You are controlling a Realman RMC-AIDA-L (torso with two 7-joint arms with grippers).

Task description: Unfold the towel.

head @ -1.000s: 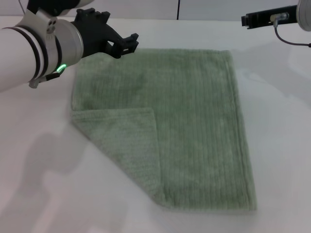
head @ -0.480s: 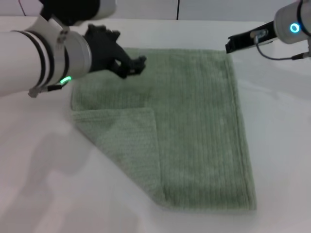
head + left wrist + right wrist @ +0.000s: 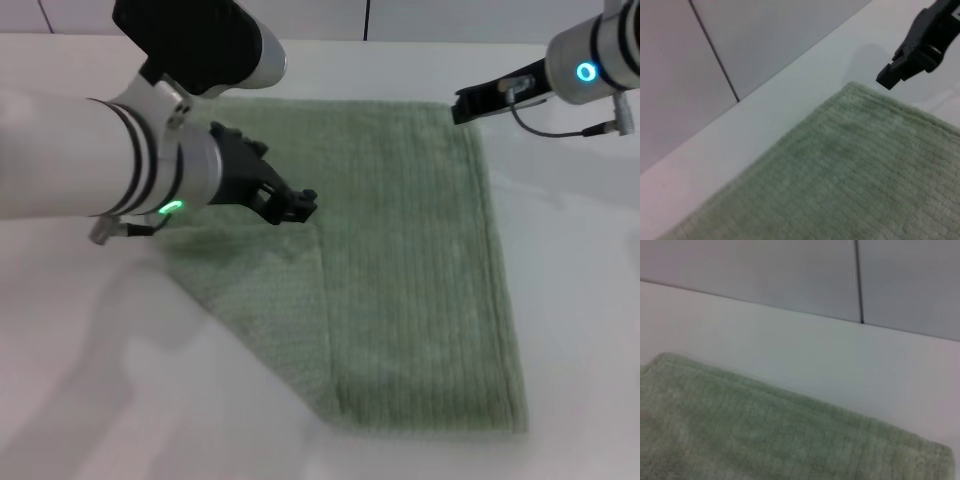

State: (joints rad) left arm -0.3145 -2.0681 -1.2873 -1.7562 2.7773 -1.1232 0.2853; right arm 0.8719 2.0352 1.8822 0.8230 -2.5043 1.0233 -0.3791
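The pale green towel [image 3: 410,250] lies flat on the white table. Its near left corner is folded over into a triangular flap [image 3: 265,300]. My left gripper [image 3: 290,205] hovers low over the towel, right by the flap's inner tip. My right gripper [image 3: 462,105] hangs by the towel's far right corner. The left wrist view shows that same corner of the towel [image 3: 850,175] with the right gripper [image 3: 905,60] just beyond it. In the right wrist view, a hemmed edge of the towel [image 3: 740,430] lies on the table.
The white table [image 3: 580,300] extends on all sides of the towel. A grey panelled wall [image 3: 765,35] stands behind the table's far edge. My left arm [image 3: 120,170] covers the towel's far left part.
My left gripper has moved from the towel's far left corner toward the folded flap's tip. My right gripper has moved left, up to the far right corner. The towel has not moved.
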